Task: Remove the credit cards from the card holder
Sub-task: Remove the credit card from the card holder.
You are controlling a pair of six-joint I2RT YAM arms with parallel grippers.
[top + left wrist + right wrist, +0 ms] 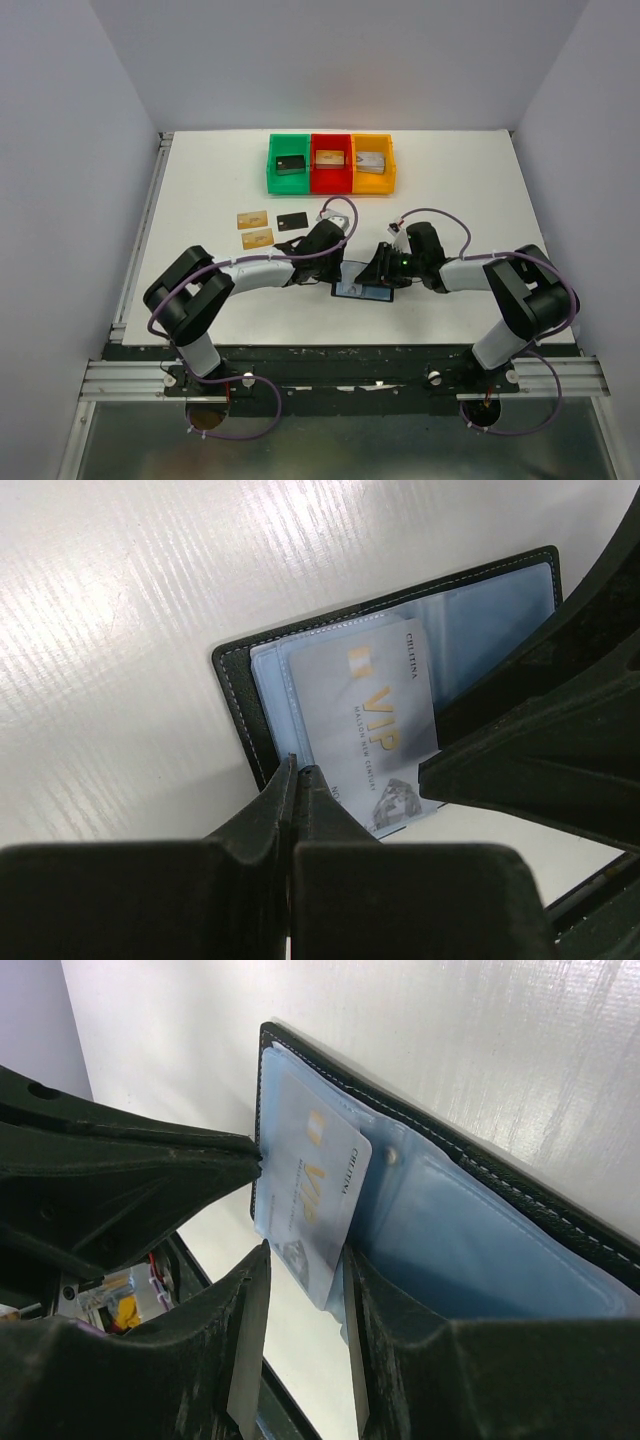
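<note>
Since the silver-grey plastic VIP card (372,715) juts halfway out of its pocket, the step in hand looks to be drawing it free. Doing that well calls for a flat pull along the pocket's line, with the small black bifold card holder with glossy blue sleeves (490,620) pinned to the white table (130,630). The left tool (295,778) has its jaws pressed together with nothing visible between them. Its tip sits at the holder's stitched edge, just beside the card's corner; whether it bears down I cannot tell. The right tool (305,1255) stands narrowly parted, its fingers straddling the card's free corner but not closed on it. It should close squarely on that corner, not on the sleeve beneath. The holder lies open on the near middle of the table, between both tools. Two thin tan-gold cards (252,218) and a thin black card (293,221) lie to its far left.
</note>
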